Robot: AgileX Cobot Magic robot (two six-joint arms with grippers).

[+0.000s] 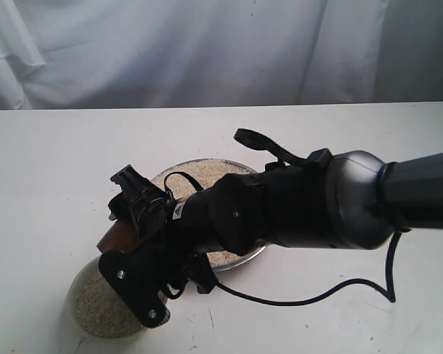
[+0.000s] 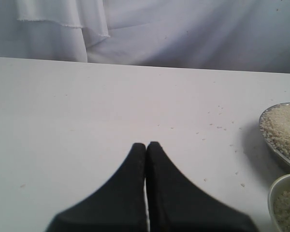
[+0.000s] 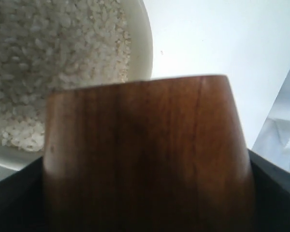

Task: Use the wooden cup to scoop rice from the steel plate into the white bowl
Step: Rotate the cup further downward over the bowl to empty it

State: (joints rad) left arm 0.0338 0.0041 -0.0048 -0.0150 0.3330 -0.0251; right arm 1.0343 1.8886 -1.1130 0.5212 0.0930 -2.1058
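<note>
Bright, even light, soft shadows, white table [image 1: 52, 184] slightly overexposed, wooden cup [image 3: 145, 154] blurred up close

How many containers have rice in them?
2: the steel plate behind the arm and the white bowl nearer the camera. The inside of the wooden cup is hidden.

The right arm [image 1: 295, 210] is bulky and matt black, with a rounded, glossy grey collar [image 1: 358, 199]. Below the collar a thin black cable [image 1: 317, 299] loops. Far from the collar, a flat black finger [image 1: 136, 289] carries two silver screws [image 1: 120, 274]. The left gripper [image 2: 146, 145] has black, tapered wedge fingers [image 2: 125, 193].
</note>
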